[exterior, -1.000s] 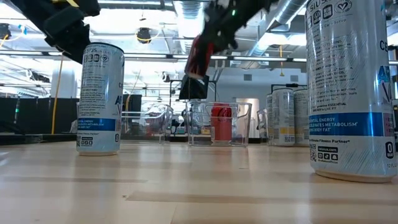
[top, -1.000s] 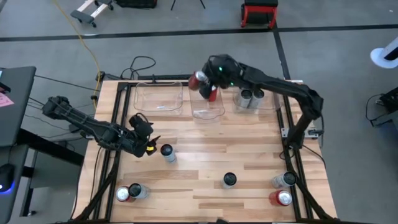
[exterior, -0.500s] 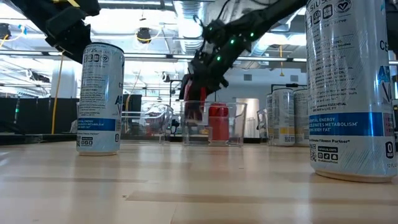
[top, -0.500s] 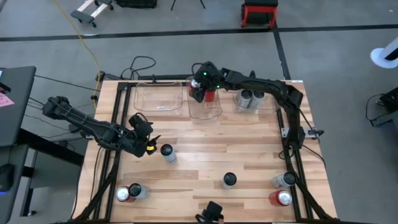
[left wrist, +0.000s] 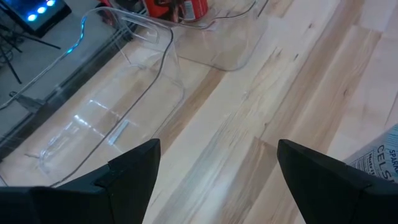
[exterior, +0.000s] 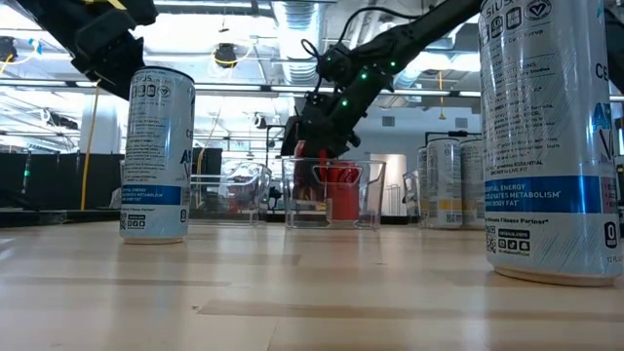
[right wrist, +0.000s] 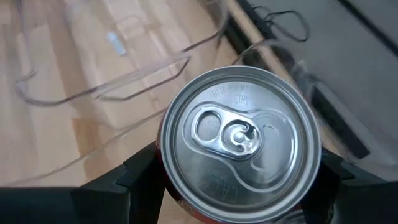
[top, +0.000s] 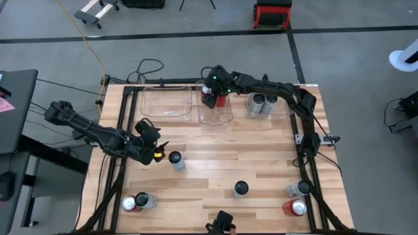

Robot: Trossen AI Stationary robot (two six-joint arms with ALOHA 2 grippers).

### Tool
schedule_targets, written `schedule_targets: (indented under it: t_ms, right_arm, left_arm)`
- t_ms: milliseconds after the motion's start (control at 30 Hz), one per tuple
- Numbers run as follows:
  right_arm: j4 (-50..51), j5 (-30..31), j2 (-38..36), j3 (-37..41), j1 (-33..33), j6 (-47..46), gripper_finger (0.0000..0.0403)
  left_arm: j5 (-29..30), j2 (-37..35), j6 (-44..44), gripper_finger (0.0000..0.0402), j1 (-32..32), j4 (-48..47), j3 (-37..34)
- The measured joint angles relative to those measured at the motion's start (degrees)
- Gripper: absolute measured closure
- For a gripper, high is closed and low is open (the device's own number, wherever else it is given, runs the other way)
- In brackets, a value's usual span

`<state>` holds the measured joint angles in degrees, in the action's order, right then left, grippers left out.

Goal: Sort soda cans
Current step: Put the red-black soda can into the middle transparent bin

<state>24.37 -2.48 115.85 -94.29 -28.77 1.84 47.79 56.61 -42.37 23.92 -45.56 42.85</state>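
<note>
My right gripper point(top: 209, 96) reaches into the middle clear bin point(top: 217, 116) at the table's far edge, shut on a red can point(right wrist: 239, 140) with a silver top. A second red can point(top: 221, 100) stands in that bin beside it. My left gripper point(top: 157, 152) hangs open near the table's left side, just left of a silver can point(top: 176, 160) that stands upright on its base. In the left wrist view the open fingers point(left wrist: 217, 162) frame bare wood, with that can point(left wrist: 380, 160) at the edge. My right gripper pinches the red can's side wall just below its top rim point(right wrist: 180, 186), one finger point(right wrist: 142, 182) on each side. It comes from above, pointing down. The can stands upright inside the middle bin point(exterior: 331, 190); whether its base touches the bin floor I cannot tell.
The left clear bin point(top: 166, 103) holds no cans. The right bin holds two silver cans point(top: 263, 102). Loose cans stand near the near edge: a red and silver pair point(top: 136, 202), a dark-topped one point(top: 241, 189), and a silver point(top: 295, 189) and red point(top: 297, 207) pair at right.
My right gripper has come down from above the middle bin's far rim into the bin, still shut on the red can. The can was tilted a second ago and is upright now, low beside the other red can. The left arm has kept still.
</note>
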Motion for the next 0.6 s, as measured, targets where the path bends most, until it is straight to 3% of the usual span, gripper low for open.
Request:
schedule_targets:
  t_ms: [267, 600]
  right_arm:
    - [0.9, -1.3, 0.6, -0.1, 0.5, 2.9, 0.0124]
    - [0.8, -1.8, 0.7, -0.1, 0.7, 3.3, 0.0094]
  left_arm:
    - [0.0, 0.0, -0.4, 0.0081, 0.0, 0.0, 0.0]
    - [0.0, 0.0, 0.5, 0.0081, 0.0, 0.0, 0.0]
